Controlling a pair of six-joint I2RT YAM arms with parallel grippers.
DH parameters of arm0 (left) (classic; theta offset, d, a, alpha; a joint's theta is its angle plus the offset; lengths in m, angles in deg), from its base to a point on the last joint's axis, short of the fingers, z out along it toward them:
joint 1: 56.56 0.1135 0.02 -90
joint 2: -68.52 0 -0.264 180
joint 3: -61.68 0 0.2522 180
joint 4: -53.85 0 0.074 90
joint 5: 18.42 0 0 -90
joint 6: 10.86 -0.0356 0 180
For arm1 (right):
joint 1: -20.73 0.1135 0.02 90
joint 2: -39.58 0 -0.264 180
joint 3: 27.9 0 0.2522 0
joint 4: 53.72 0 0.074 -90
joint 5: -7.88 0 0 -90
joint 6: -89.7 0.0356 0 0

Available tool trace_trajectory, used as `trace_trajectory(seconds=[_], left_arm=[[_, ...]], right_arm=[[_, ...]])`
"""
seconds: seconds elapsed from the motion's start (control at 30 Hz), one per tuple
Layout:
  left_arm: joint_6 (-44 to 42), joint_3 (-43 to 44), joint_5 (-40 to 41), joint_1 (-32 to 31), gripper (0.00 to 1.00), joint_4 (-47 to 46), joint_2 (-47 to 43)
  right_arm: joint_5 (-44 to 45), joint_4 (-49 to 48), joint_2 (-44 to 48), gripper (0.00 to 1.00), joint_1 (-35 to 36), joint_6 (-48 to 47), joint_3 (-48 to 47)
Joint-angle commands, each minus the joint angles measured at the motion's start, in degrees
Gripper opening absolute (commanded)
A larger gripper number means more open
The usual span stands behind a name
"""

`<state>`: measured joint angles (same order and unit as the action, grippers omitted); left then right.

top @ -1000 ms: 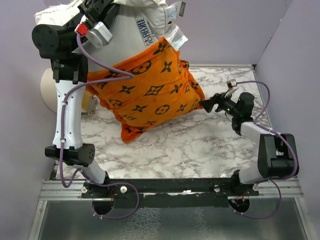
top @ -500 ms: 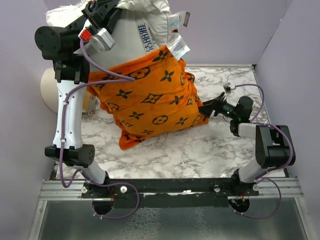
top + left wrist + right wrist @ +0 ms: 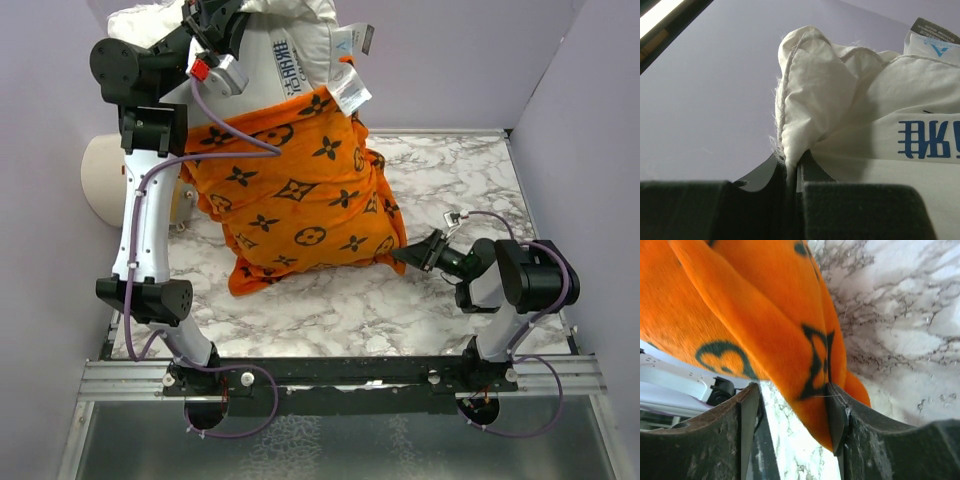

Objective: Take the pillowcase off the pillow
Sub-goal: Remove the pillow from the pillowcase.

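The left gripper point(image 3: 795, 172) is clamped tight on a corner seam of the pillow point(image 3: 840, 100), its dark fingers closed on the frayed white edge. The cushion is held high against the lilac back wall point(image 3: 715, 100). Blue printed characters point(image 3: 930, 140) run across the pillow's exposed face, and a small tag point(image 3: 932, 35) sticks out at its upper edge.

Low on the other side, the right gripper point(image 3: 792, 405) straddles a fold at the lower right corner of the pillowcase point(image 3: 300, 200). The orange plush lies against one finger point(image 3: 837, 415) and a sliver of tabletop shows beside the other. That fold is not pinched yet.

Between the two arms, the pillowcase covers the lower part of the pillow. Its black flower and circle motifs bulge outward, its open mouth sits below the bare white top, and its bottom edge touches the marble-patterned table point(image 3: 330, 300). The raised left arm crosses in front of the fabric's left side. A cream cylinder point(image 3: 98, 180) stands beside the table's left edge, behind that arm.
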<state>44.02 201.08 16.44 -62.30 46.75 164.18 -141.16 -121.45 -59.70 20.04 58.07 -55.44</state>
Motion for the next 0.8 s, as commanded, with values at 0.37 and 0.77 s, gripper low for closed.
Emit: trace_trajectory(seconds=[0.37, 0.77], left_arm=[[-11.4, 10.9, 13.6, -3.7, 0.00, -5.1, -1.4], [-12.7, 11.2, 13.2, -3.8, 0.00, -4.9, -1.9]], right_arm=[[1.1, -16.4, -5.3, 0.34, 5.3, 5.6, -4.3], [7.9, 7.7, 2.1, 0.32, 3.8, -6.6, -6.4]])
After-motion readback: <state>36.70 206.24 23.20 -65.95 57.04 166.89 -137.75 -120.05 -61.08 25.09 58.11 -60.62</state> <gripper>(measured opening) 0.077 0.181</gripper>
